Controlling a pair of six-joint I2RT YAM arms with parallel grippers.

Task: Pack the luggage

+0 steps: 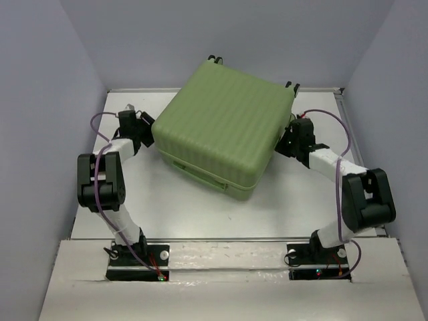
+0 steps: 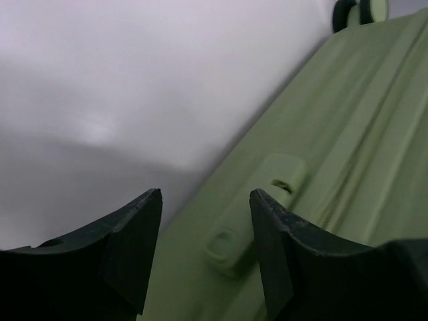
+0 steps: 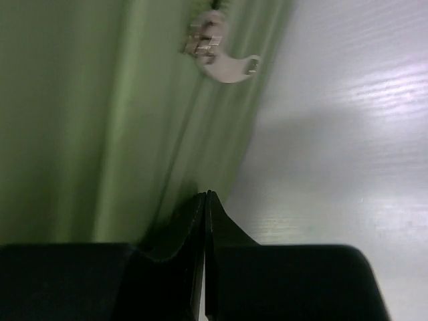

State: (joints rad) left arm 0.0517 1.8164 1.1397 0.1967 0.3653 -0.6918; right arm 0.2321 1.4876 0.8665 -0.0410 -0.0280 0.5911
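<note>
Item: the luggage (image 1: 221, 127), light green with a ribbed shell, closed. It lies flat and askew on the white table (image 1: 200, 221), toward the far middle. We note small dark wheels (image 1: 215, 60) along its far edge and a moulded handle (image 1: 199, 175) on its near side.

Left gripper (image 2: 204, 197): at the case's left corner. We see its jaws standing well apart and holding nothing, with a green side fitting (image 2: 284, 175) just beyond them.

Right gripper (image 3: 206, 195): against the case's right side. Its jaws are pressed together and empty, the tips just beside the foot of the shell. A metal zipper pull (image 3: 224, 63) hangs on that side.
</note>
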